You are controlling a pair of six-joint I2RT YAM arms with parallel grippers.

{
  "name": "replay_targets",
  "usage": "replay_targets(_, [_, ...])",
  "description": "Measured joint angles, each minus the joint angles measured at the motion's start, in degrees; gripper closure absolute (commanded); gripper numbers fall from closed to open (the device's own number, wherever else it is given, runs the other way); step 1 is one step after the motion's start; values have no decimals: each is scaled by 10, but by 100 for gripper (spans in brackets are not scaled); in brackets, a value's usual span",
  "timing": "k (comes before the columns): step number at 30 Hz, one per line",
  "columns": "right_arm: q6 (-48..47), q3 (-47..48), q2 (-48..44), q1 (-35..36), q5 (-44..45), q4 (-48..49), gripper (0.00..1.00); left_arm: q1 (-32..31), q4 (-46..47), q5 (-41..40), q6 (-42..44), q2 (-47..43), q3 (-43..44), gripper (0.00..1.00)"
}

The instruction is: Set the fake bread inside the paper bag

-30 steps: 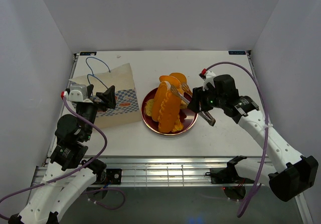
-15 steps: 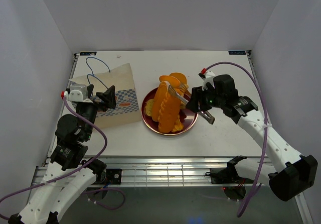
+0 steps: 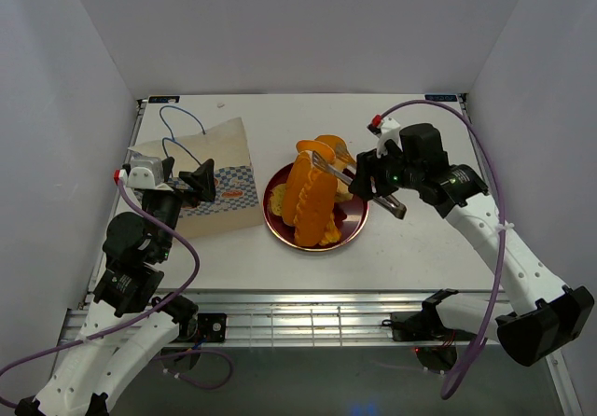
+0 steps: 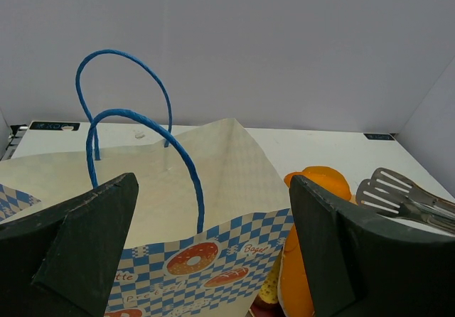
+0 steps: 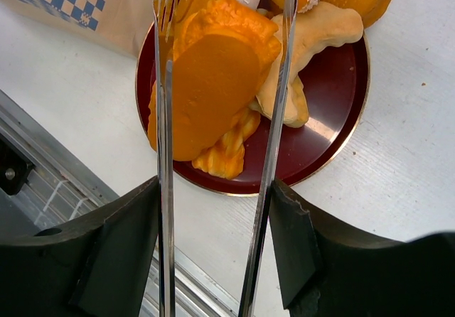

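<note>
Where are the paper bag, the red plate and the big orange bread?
paper bag [image 3: 229, 152], top external view, on its plain tan upper panel.
red plate [image 5: 334, 97], right wrist view, on the bare inside near its right rim.
big orange bread [image 5: 210, 89], right wrist view, on its flat orange face.

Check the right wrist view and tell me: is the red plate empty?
No, several orange bread pieces are piled on the red plate.
</note>
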Motion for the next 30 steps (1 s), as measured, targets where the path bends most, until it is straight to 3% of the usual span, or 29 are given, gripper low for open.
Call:
replay_targets(21, [1, -50, 21, 0, -10, -5, 36, -4, 0, -1, 0, 0, 0, 2])
replay_targets(26, [4, -50, 28, 0, -17, 3, 42, -4, 0, -3, 0, 0, 0, 2])
replay_targets(30, [5, -50, 34, 0, -27, 3, 55, -4, 0, -5, 0, -2, 0, 2])
